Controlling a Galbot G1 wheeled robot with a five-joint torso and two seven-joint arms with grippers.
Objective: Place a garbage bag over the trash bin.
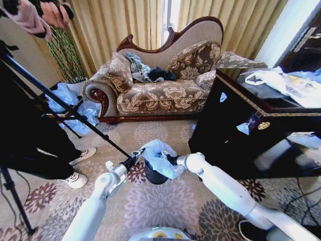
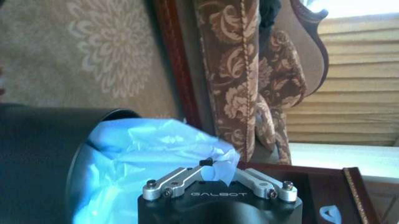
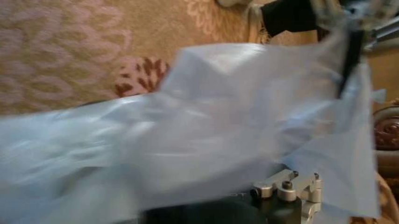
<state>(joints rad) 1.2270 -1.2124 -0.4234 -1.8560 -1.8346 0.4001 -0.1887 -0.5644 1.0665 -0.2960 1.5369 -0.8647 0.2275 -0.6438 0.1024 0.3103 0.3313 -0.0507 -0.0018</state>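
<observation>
From the head camera we see the whole room: a patterned carpet [image 1: 165, 206], an ornate floral sofa [image 1: 160, 83] against tan curtains [image 1: 120, 25], and a glossy black cabinet [image 1: 251, 125] on our right. The trash bin [image 1: 154, 175], small, black and round, stands on the carpet between our two arms. The garbage bag [image 1: 158, 155] lies draped over its top as a crumpled, pale blue, see-through mass, with the bin's lower wall still bare beneath it.

Our left gripper [image 1: 136, 154] sits just beside the bag's left edge, and our right gripper [image 1: 169, 159] presses in at its right edge.

The left wrist camera adds a close look that the head camera lacks: the left gripper [image 2: 215, 167] has its fingers drawn nearly together, pinching a thin fold of the bag [image 2: 156, 154]. The bin's dark wall [image 2: 37, 158] is at one side, with blue plastic spilling over its rim.

The right wrist camera is veiled by the bag [image 3: 187, 140], stretched in a blurred, translucent sheet across the lens. Part of the right gripper's metal body shows past the plastic, and the gripper is wide open.
</observation>
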